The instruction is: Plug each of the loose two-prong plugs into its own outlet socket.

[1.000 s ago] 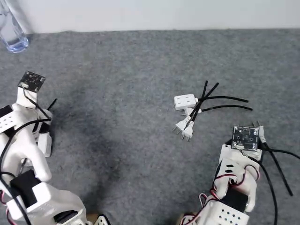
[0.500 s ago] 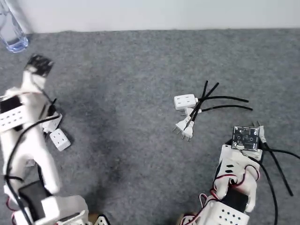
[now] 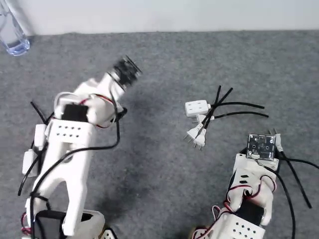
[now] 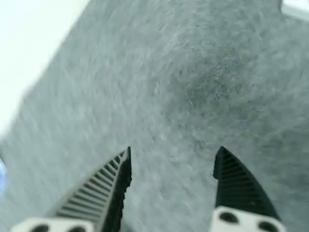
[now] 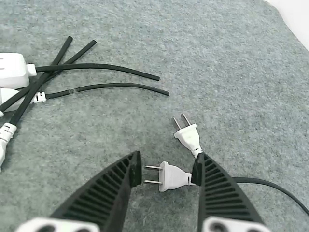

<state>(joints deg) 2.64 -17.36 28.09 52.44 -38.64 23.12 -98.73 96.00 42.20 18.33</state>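
Black cord [image 5: 253,180] cut off beside right tool [image 5: 167,169].

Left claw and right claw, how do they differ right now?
The left claw hangs over bare mat, while the right claw has a white plug lying between its fingers. In the high view the left arm stretches out across the mat, while the right arm sits folded at the near edge. Both claws are open, with black ribbed fingers.

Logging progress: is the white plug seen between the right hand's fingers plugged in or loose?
Loose: the plug lies flat on the grey mat, both prongs bare, nothing fitted over them.
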